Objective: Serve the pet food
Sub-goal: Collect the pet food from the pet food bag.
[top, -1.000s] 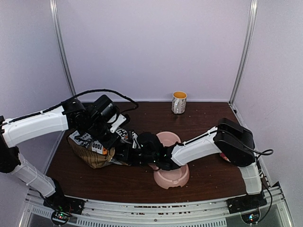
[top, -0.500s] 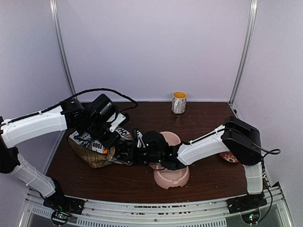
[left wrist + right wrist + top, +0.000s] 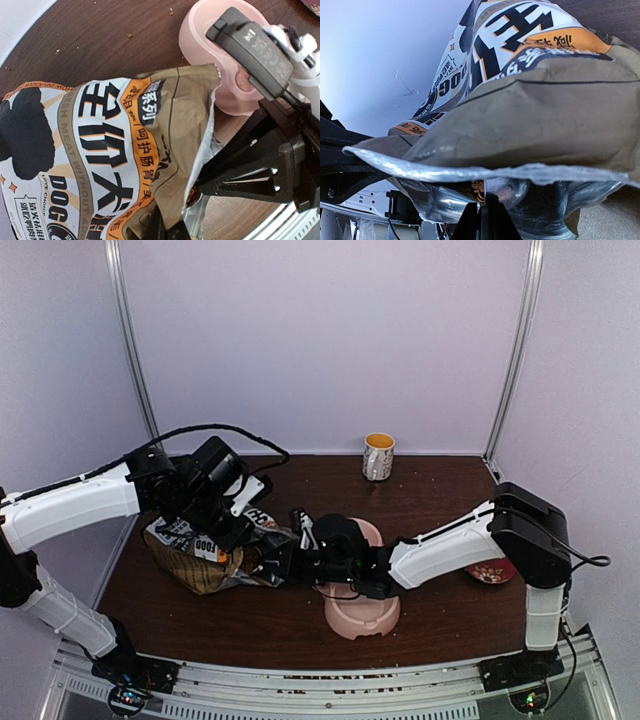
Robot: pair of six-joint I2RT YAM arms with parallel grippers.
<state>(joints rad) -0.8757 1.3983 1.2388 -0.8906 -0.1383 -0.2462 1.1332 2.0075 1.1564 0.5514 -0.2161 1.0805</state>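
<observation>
The brown paper bag [image 3: 190,562] lies on its side at the table's left, with its mouth facing right. My left gripper [image 3: 167,227] is shut on the folded upper lip of the bag [image 3: 100,150] and holds the mouth up. My right gripper [image 3: 484,210] reaches into the foil-lined mouth [image 3: 535,100], shut on the thin handle of a clear scoop [image 3: 507,189]. Reddish-brown pet food [image 3: 479,189] shows in the scoop and also in the left wrist view [image 3: 192,196]. The pink double bowl [image 3: 362,618] stands right of the bag, under the right forearm.
A yellow-lined mug [image 3: 378,456] stands at the back of the table. A red dish [image 3: 492,572] sits at the right edge by the right arm's elbow. Loose crumbs dot the dark wood. The enclosure's walls close in on the left, back and right.
The right arm's elbow and wrist have shifted to the right, uncovering the red dish, while its fingers stay at the bag's mouth. The left arm and the bag have barely moved.
</observation>
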